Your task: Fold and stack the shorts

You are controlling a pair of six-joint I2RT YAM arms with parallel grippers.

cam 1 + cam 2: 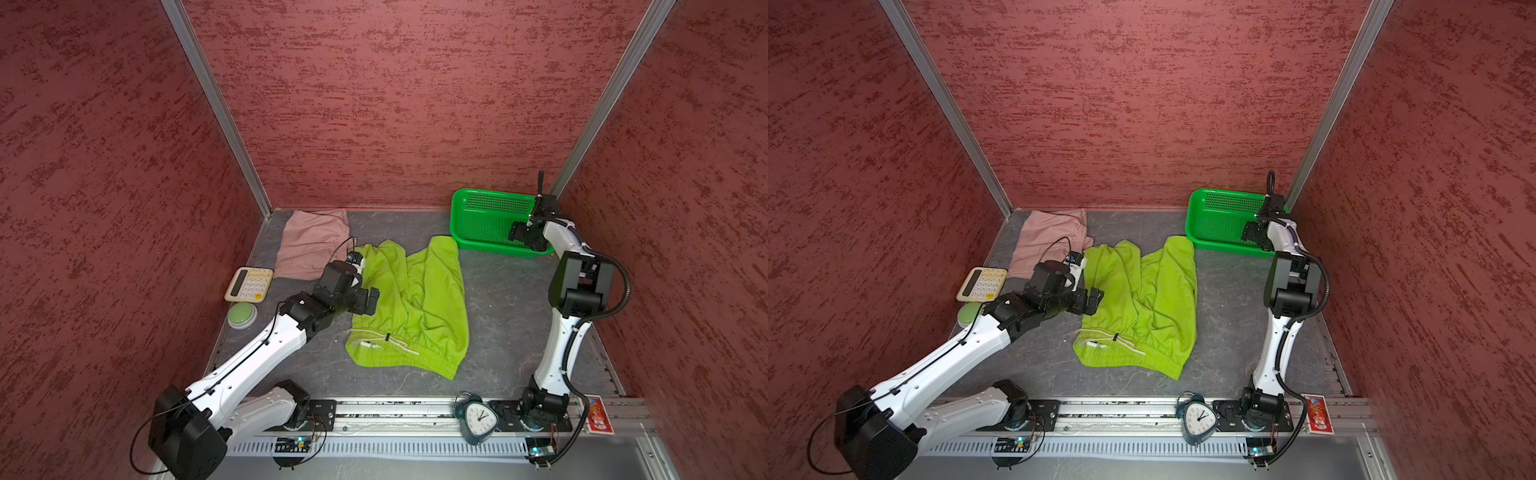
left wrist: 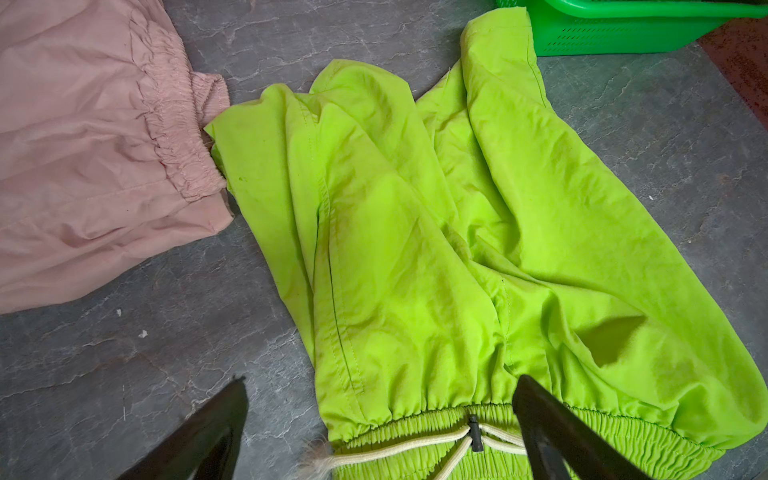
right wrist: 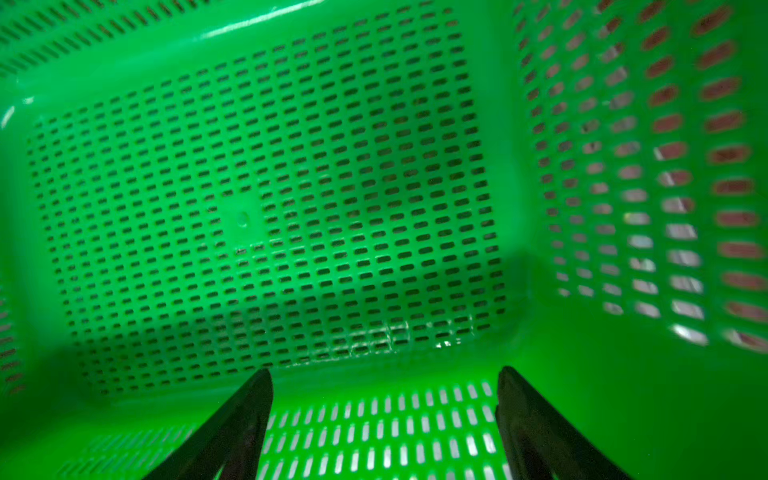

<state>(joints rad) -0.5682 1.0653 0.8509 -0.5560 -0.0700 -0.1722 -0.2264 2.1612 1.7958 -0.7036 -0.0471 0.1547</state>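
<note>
The lime green shorts (image 1: 415, 299) (image 1: 1142, 299) lie spread and wrinkled mid-table, with the waistband and its white drawstring (image 2: 395, 453) toward the front. The dusty pink shorts (image 1: 309, 245) (image 1: 1046, 239) lie at the back left, and their waistband touches a lime leg hem (image 2: 216, 137). My left gripper (image 1: 368, 301) (image 1: 1094, 300) (image 2: 380, 379) hovers open over the left edge of the lime pair, holding nothing. My right gripper (image 1: 517, 235) (image 1: 1250, 232) (image 3: 384, 370) stands open and empty over the near wall of the green basket (image 3: 249, 166).
The green perforated basket (image 1: 494, 192) (image 1: 1225, 191) stands at the back right with nothing in it. A calculator (image 1: 248, 284) and a green round button (image 1: 242, 315) lie along the left wall. An alarm clock (image 1: 478, 419) and a red card pack (image 1: 599, 414) sit on the front rail.
</note>
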